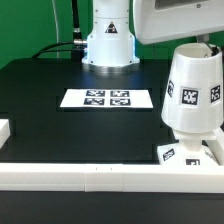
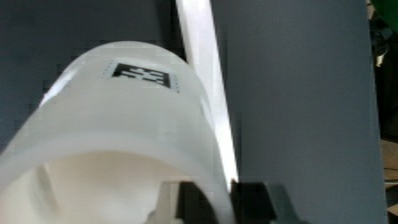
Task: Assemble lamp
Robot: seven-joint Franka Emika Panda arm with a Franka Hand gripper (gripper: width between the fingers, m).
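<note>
Lamp shade (image 1: 193,88) sits over base block (image 1: 185,153) by rail border (image 1: 100,175), exterior view's right. Gripper (image 2: 212,190) looks clamped at shade rim, not parted. Assy near done; release left.

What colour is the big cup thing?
The large tapered plastic shade is white with black-and-white square tags, clearest in the exterior view.

no readable text; only square tags (image 1: 189,96)

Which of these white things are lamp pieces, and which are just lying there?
Lamp pieces:
- shade
- base block, under the shade

Just lying there:
- marker board
- white rail along the table edge
- robot pedestal
</note>
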